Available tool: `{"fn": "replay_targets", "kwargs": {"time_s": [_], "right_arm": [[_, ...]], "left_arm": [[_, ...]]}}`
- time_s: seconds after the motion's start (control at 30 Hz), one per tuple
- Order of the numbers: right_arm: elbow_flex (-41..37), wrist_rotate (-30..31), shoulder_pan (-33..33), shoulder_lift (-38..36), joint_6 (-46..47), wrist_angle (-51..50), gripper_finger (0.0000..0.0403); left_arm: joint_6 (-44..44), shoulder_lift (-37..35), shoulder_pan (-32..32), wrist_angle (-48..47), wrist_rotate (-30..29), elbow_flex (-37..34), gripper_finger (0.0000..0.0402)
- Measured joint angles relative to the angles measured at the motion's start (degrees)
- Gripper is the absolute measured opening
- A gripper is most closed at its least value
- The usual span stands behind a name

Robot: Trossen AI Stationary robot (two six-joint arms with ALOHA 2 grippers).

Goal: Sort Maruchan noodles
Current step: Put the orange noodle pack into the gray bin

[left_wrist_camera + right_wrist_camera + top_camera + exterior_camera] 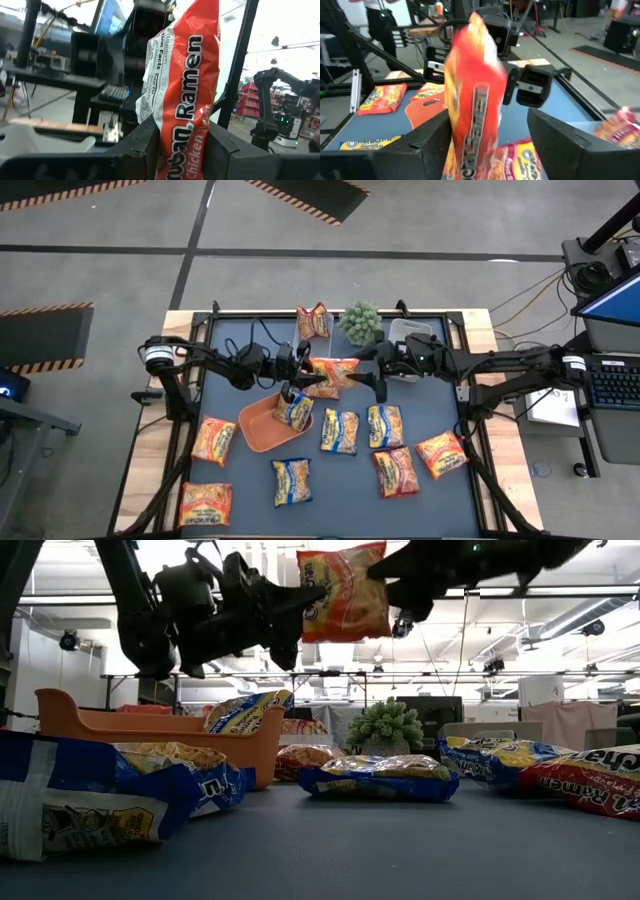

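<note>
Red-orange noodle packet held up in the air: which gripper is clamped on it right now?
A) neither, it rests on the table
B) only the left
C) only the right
B: the left gripper pinches the red-orange noodle packet between its fingers, while the right gripper stands open around it with a clear gap on one side.

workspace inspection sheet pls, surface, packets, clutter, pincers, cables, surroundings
surface: dark mat on a wood table
job's things: red packet held in the air; most other packets flat on the mat, one in the orange tray
clutter: small plant, clear tub
pincers: left pincer shut on red packet; right pincer open around it
cables: wires beside the right table edge
surroundings: laptop, keyboard
</note>
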Motion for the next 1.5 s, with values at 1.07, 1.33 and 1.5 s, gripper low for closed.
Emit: {"fn": "replay_targets", "kwargs": {"time_s": [1.07, 1.33, 1.5], "right_arm": [[42.75, 1.75, 0.13, 20.64, -5.56, -60.45, 0.0189], [42.89, 1.59, 0.13, 20.38, -5.60, -60.83, 0.0112], [42.87, 1.79, 0.13, 20.30, -5.67, -61.22, 0.0105]], "left_arm": [[2.94, -0.04, 0.07, -12.53, -2.08, 3.72, 0.0091], [2.98, -0.04, 0.07, -12.31, -2.09, 3.75, 0.0105], [3.38, -0.04, 0.06, -11.78, -1.62, 3.74, 0.0145]]}}
